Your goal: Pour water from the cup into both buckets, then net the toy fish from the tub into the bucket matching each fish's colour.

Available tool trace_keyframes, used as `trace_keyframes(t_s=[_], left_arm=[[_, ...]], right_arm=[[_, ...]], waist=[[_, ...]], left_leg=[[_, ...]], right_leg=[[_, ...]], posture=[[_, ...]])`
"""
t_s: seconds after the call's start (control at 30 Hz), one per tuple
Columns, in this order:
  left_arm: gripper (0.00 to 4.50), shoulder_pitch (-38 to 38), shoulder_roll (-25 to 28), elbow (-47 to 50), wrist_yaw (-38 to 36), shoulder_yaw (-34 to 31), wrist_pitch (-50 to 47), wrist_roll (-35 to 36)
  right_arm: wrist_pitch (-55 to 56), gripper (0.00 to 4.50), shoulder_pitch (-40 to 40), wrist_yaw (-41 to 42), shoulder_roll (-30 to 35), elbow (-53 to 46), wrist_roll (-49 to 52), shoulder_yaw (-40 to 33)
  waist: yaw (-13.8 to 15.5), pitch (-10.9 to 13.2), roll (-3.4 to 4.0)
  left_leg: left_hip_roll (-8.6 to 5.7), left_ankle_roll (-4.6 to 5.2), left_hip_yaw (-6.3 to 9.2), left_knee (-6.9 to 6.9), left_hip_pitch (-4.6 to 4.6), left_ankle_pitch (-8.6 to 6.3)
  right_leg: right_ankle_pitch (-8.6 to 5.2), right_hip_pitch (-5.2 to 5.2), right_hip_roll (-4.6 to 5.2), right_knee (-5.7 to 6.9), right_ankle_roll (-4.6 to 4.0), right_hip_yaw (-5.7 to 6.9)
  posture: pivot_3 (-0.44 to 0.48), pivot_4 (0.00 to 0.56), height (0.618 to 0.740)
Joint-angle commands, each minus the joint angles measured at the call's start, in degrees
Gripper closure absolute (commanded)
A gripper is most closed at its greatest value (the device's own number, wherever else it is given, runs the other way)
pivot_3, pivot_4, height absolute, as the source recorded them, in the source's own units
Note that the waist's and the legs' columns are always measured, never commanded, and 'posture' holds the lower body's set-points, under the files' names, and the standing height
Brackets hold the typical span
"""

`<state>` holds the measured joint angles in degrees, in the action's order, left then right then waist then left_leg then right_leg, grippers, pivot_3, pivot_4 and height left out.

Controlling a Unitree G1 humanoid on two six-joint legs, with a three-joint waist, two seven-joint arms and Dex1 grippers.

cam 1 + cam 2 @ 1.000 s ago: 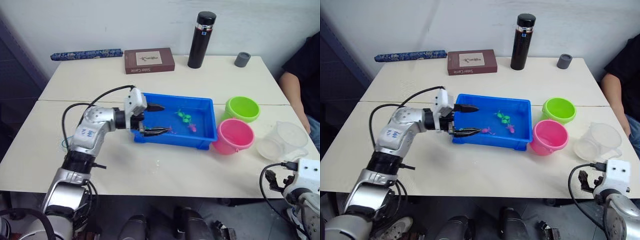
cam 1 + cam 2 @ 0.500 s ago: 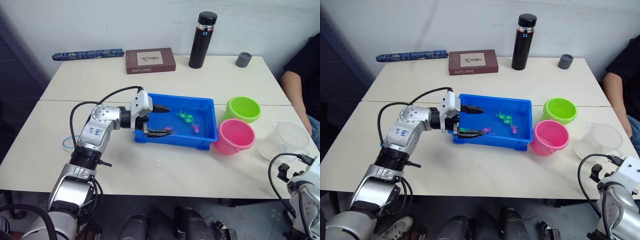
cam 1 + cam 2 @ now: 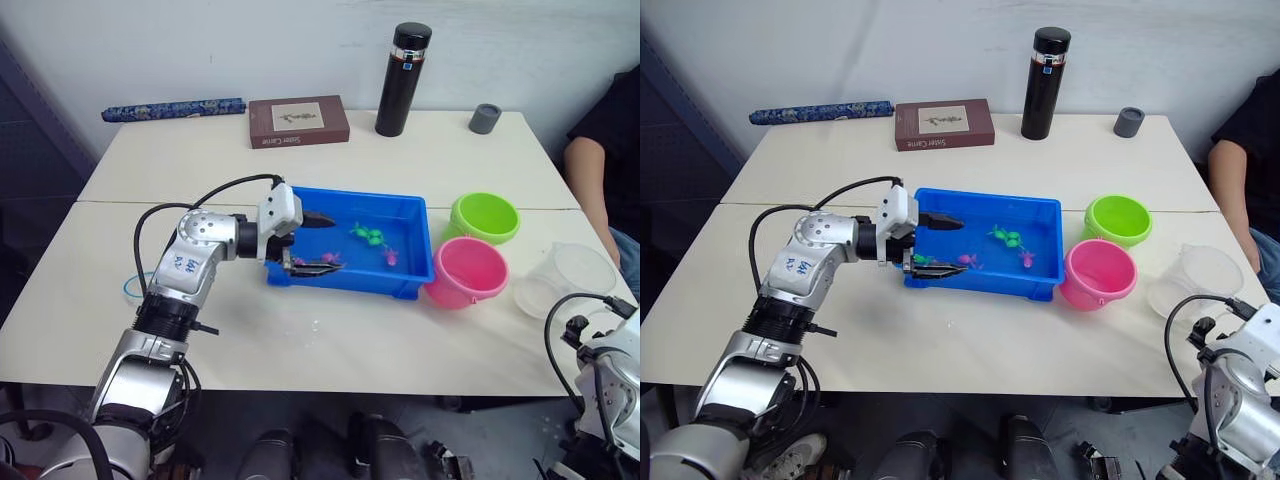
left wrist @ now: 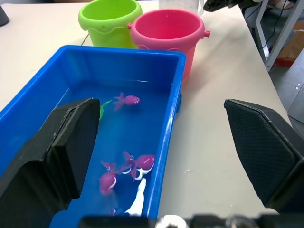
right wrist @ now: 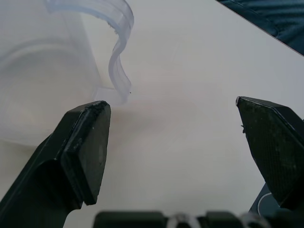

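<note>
- The tub (image 3: 405, 215) sits near the middle of the table (image 3: 300, 340), its long side running left to right.
- The left gripper (image 3: 318, 243) is at the tub's left end, fingers spread wide and holding nothing. One finger reaches over the water; the other lies along the tub's near rim.
- In the left wrist view, the near wall of the tub passes between the two fingers (image 4: 66, 142).
- Pink fish (image 4: 142, 164) lie in the water near that gripper; another pink fish (image 4: 127, 100) and a green fish (image 3: 368, 236) lie toward the tub's right half.
- The pink bucket (image 3: 468, 272) stands just beside the tub's right near corner. The green bucket (image 3: 485, 217) stands behind it, close to the tub's right end.
- The cup (image 3: 568, 280) stands near the table's right edge, to the right of the pink bucket and apart from it.
- The right gripper (image 5: 175, 142) has its fingers wide apart and empty, held just beside the cup's rim (image 5: 116, 45) above bare table.
- A light blue hoop (image 3: 135, 287) shows by the left arm near the table's left edge; it is partly hidden.
- A flask (image 3: 402, 66), a grey cap (image 3: 485, 118), a book (image 3: 298, 121) and a blue roll (image 3: 172, 108) lie along the table's far edge.
- A person's arm (image 3: 590, 180) shows past the table's right edge.
</note>
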<state>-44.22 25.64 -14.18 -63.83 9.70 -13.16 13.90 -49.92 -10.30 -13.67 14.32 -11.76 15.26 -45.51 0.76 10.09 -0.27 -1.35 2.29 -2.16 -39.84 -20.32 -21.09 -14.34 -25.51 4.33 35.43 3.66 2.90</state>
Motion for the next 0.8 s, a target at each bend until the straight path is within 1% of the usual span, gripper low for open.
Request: trace_keyframes(t_s=[0.03,0.53,0.8], left_arm=[[0.00,-0.14,0.62,2.89,0.56,-1.23,-0.61,0.53],[0.00,0.39,1.77,5.23,1.36,-1.66,-2.67,0.56],[0.00,0.83,2.19,6.73,2.17,-1.51,-3.97,0.72]], right_arm=[[2.34,0.04,-1.21,-1.34,1.35,0.39,0.04,-1.76],[9.53,0.04,-5.12,-4.57,2.20,6.64,-0.88,-0.20],[15.29,0.04,-7.23,-4.70,3.71,12.25,-1.36,1.33]], waist=[[-0.01,0.00,0.00],[-0.90,0.01,0.02],[-0.95,0.02,0.03]], left_leg=[[0.00,0.00,0.00,0.00,0.00,0.00],[0.01,-0.02,0.00,0.09,0.01,0.01],[0.01,-0.02,-0.01,0.09,0.02,0.02]], right_leg=[[0.00,0.00,0.01,0.00,0.00,0.00],[0.00,-0.02,0.01,-0.01,0.00,0.00],[0.00,-0.02,0.02,-0.02,0.00,-0.01]], posture=[[0.000,0.150,0.740],[0.000,0.150,0.740],[0.000,0.150,0.740]])
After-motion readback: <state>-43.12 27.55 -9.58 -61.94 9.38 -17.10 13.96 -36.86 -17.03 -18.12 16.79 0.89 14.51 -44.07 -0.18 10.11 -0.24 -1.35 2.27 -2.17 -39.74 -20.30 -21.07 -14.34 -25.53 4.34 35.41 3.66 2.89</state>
